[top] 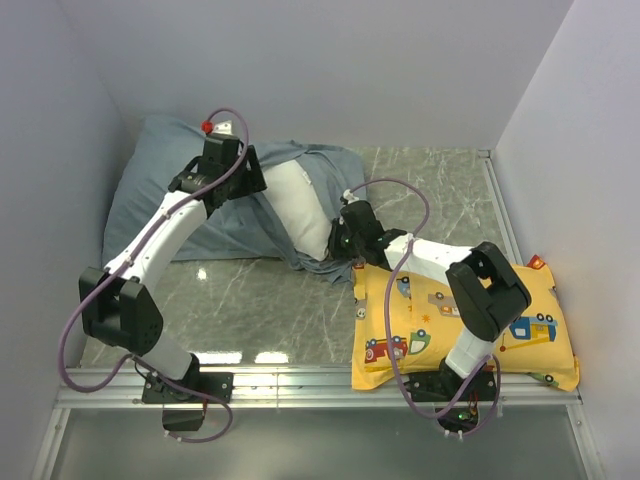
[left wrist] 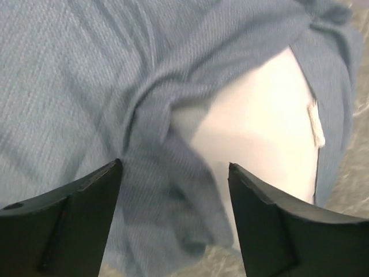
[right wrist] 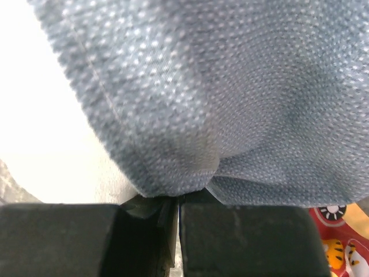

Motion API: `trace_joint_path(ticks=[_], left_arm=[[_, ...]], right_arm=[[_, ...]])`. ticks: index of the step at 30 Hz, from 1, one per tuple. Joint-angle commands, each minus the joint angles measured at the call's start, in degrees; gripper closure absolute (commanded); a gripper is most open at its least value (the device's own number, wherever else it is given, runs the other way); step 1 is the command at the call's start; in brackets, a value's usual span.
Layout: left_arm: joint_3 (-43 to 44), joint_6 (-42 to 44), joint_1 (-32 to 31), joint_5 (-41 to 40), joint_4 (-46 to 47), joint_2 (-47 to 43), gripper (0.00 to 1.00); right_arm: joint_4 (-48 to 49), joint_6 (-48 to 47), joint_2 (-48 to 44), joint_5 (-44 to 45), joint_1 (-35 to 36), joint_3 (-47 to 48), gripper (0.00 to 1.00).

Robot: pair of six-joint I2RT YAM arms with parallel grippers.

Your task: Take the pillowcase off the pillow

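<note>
The pillowcase (top: 160, 205) lies rumpled at the back left, showing its plain dusty blue-grey side. The white pillow (top: 296, 205) sticks partly out of its right end. My left gripper (top: 250, 182) is open and hovers over the bunched fabric beside the bare pillow; in the left wrist view its jaws (left wrist: 174, 167) straddle a fold of pillowcase (left wrist: 86, 86) next to the pillow (left wrist: 259, 127). My right gripper (top: 343, 242) is shut on the pillowcase's edge at the pillow's near right corner; the right wrist view shows the gripper (right wrist: 177, 199) pinching blue fabric (right wrist: 230, 86), with the pillow (right wrist: 34, 115) at the left.
A yellow pillow with cartoon vehicles (top: 470, 320) lies at the front right under the right arm; a corner of it shows in the right wrist view (right wrist: 340, 236). White walls enclose the marble table (top: 260, 300) on three sides. A metal rail (top: 300, 385) runs along the front.
</note>
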Motion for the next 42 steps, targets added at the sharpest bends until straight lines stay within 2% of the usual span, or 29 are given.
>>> trace_joint_path(ticks=[1, 6, 9, 19, 20, 25, 27, 28, 30, 31, 32, 33, 35, 36, 37, 39, 40, 42], left_arm=[[3.93, 4.46, -4.2, -5.21, -5.21, -3.07, 0.19], [8.42, 6.22, -12.2, -12.94, -8.91, -3.95, 0.15], [9.48, 6.05, -17.65, -11.83, -9.44, -3.69, 0.12], [2.62, 1.92, -21.71, -10.94, -0.74, 4.65, 0.06], [2.36, 1.74, -21.62, -10.94, -0.39, 6.57, 0.01], [1.83, -0.1, -21.71, -11.99, 1.55, 11.68, 0.02], [3.23, -1.24, -21.71, -15.67, -0.03, 14.76, 0.13], [3.67, -1.33, -21.62, -17.16, -0.82, 15.55, 0.35], [4.73, -1.07, -21.62, -19.89, -1.26, 17.05, 0.63], [5.08, -1.07, -21.53, -20.25, -1.44, 17.23, 0.85], [5.6, -0.9, -21.53, -20.34, -1.88, 17.05, 0.94], [5.78, -0.81, -21.62, -20.34, -2.05, 16.7, 1.0], [5.35, -0.63, -21.62, -19.47, -1.79, 14.52, 1.0], [5.17, -0.37, -21.62, -18.85, -1.62, 13.55, 1.0], [5.0, -0.37, -21.62, -17.37, -1.62, 12.67, 1.0], [4.56, -0.37, -21.62, -15.87, -1.79, 9.94, 1.0], [4.47, -0.37, -21.53, -14.64, -1.79, 9.06, 1.0], [3.85, -0.37, -21.53, -13.49, -1.62, 6.69, 1.0]], right_arm=[[4.05, 0.59, -2.51, -0.51, 0.01, 0.75, 0.98], [4.23, 0.68, -2.16, -0.68, -0.08, 0.92, 0.98], [4.4, 0.77, -1.98, -0.77, 0.01, 0.84, 0.99], [4.58, 1.91, -3.03, 0.46, -0.17, 0.22, 1.0], [4.58, 2.0, -3.03, 0.37, -0.17, 0.22, 1.0], [5.54, 2.96, -3.65, 0.37, -0.34, -0.66, 1.0], [5.72, 3.14, -4.17, 0.63, -0.61, -1.1, 1.0], [5.72, 3.05, -4.35, 0.72, -0.61, -1.27, 1.0], [5.81, 3.05, -4.79, 0.9, -0.96, -1.89, 1.0], [5.81, 2.96, -5.14, 0.81, -0.96, -2.06, 1.0], [5.46, 2.7, -5.23, 0.9, -1.31, -2.15, 1.0], [5.2, 2.53, -5.67, 1.42, -1.4, -2.24, 1.0], [3.45, 1.91, -6.2, 2.56, -1.92, -1.98, 0.88], [2.57, 1.39, -6.46, 3.44, -1.93, -1.72, 0.82], [1.51, 0.08, -7.33, 5.1, -1.93, -1.36, 0.68], [-1.65, -1.42, -8.91, 6.78, -2.02, 0.3, 0.55], [-2.62, -2.91, -10.75, 6.96, -1.93, 0.92, 0.42], [-5.95, -4.67, -12.69, 7.74, -1.32, 3.72, 0.33]])
